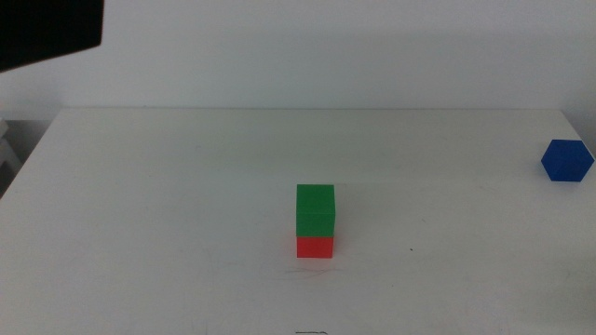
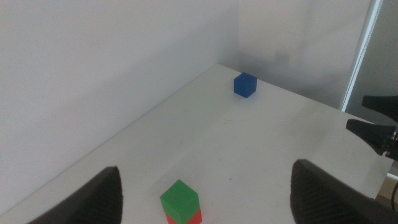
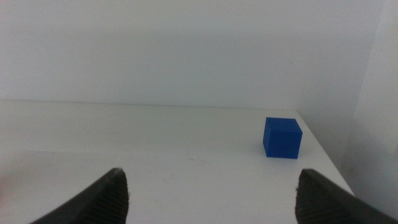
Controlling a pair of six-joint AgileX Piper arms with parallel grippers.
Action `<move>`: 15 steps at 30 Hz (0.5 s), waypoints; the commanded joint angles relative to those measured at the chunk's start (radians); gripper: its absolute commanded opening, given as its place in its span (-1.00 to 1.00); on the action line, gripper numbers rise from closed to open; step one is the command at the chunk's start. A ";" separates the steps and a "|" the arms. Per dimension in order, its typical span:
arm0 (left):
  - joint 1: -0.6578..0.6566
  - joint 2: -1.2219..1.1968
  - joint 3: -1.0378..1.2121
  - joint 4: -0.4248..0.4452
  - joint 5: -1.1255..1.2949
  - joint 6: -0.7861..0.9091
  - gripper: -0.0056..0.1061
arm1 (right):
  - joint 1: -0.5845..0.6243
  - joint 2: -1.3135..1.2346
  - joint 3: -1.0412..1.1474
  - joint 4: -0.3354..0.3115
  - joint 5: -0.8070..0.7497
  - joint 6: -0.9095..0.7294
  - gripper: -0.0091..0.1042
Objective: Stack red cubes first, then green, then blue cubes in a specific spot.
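The green cube (image 1: pixel 315 209) sits squarely on the red cube (image 1: pixel 315 246) near the middle of the white table, slightly toward the front. The blue cube (image 1: pixel 566 160) stands alone at the far right, close to the table's edge. Only the left arm reaches into the middle view. My left gripper (image 2: pixel 205 171) is open and held back and above the stack, with the green cube (image 2: pixel 180 200) and red cube (image 2: pixel 194 218) low between its jaws and the blue cube (image 2: pixel 245 85) far beyond. My right gripper (image 3: pixel 211 177) is open and empty, facing the blue cube (image 3: pixel 282 138) from a distance.
A white wall runs along the table's back edge (image 1: pixel 307 109). The dark left arm hangs at the upper left of the middle view. The right arm's dark fingers (image 2: pixel 373 127) show past the table's edge in the left wrist view.
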 commanded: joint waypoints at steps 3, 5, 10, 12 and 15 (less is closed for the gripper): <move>0.002 0.003 -0.019 -0.032 -0.072 0.000 0.73 | 0.002 -0.016 -0.027 -0.026 -0.214 -0.010 0.82; 0.002 0.003 -0.019 -0.032 -0.072 0.000 0.73 | 0.002 -0.009 -0.062 0.028 -0.196 0.041 0.82; 0.002 0.005 -0.019 -0.032 -0.072 0.000 0.73 | 0.002 0.183 -0.339 0.083 0.130 0.118 0.82; 0.002 0.006 -0.019 -0.032 -0.072 0.000 0.73 | 0.002 0.328 -0.506 0.083 0.321 0.133 0.82; 0.002 0.006 -0.019 -0.032 -0.072 0.000 0.73 | 0.002 0.532 -0.742 0.063 0.612 0.107 0.82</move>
